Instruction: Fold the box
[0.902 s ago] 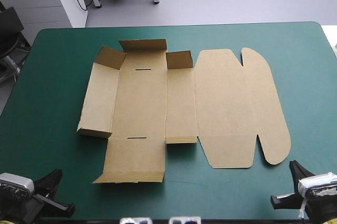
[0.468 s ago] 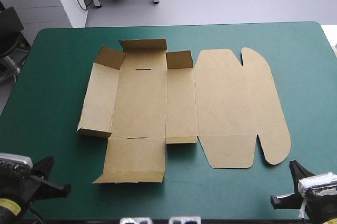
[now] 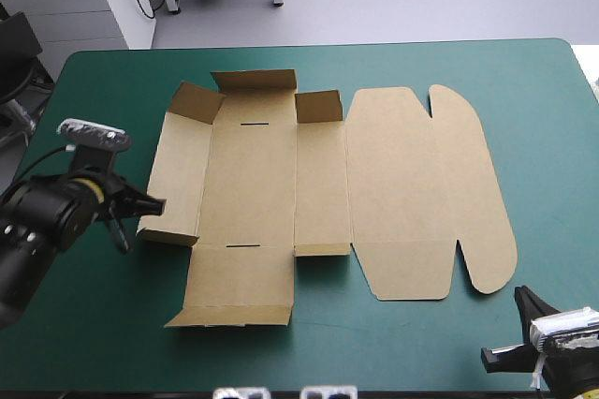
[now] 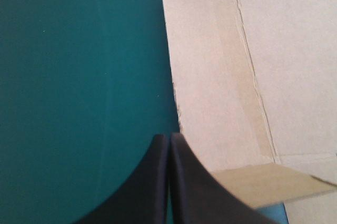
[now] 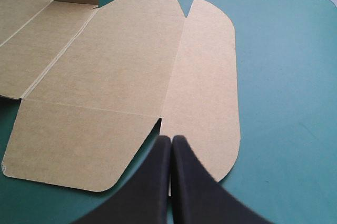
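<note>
A teal-green tabletop [image 3: 552,137] carries the brown box [image 3: 248,184], a cut board sheet lying mostly flat at its middle. A few left-hand flaps are partly raised, and the rounded lid panel [image 3: 430,184] lies flat to the right. The left end effector [image 4: 168,139], clenched and empty, sits at the box's left wall [image 3: 178,179], probably to push it upright. The right end effector [image 5: 171,140], also clenched and empty, waits by the lid's near corner.

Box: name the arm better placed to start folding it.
Left. The left pincer, shut, is at the left wall of the box, while the right pincer is by the table's near right corner, apart from it.
</note>
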{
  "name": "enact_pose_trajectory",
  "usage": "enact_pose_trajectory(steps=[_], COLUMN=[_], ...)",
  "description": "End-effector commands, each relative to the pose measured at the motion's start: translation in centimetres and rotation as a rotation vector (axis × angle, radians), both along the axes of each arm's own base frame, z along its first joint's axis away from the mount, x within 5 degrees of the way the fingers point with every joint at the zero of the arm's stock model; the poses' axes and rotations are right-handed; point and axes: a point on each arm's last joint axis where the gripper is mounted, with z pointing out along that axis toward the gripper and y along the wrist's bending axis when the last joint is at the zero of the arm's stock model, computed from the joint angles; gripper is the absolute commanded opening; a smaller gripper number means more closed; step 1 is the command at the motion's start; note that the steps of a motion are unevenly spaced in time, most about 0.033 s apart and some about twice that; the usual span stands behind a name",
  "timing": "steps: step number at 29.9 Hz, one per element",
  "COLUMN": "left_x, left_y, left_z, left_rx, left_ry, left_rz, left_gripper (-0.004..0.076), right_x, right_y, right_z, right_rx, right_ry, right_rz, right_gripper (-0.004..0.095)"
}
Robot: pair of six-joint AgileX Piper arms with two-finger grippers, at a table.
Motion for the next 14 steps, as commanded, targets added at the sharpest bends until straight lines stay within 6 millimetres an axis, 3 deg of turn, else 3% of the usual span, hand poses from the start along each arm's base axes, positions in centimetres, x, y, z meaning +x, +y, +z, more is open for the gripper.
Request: enact_pose_trajectory(steps=[1, 5, 8, 14], left_x=[4.0, 7.7, 9.8, 11.1], left_y=[-1.1, -0.9, 0.8, 5.3], left_z=[1.0, 0.2, -0.8, -2.5], left_rx=[0.053, 0.047, -0.067, -0.256], left_ry=[0.008, 0.094, 0.16, 0.222], left_rz=[-0.035, -0.04, -0.047, -0.117], left_gripper=[-0.0008, 0.0005, 0.0013, 0.0013], right_x=[-0.2, -0.2, -0.2, -0.2], right_y=[0.0, 0.0, 0.0, 0.0], right_z=[1.4, 1.4, 1.4, 1.4], right_rx=[0.007, 0.007, 0.007, 0.007], right_ry=[-0.104, -0.104, -0.104, -0.104], right_rz=[-0.005, -0.005, -0.005, -0.005], right_gripper=[-0.0014, -0.0014, -0.0014, -0.0014])
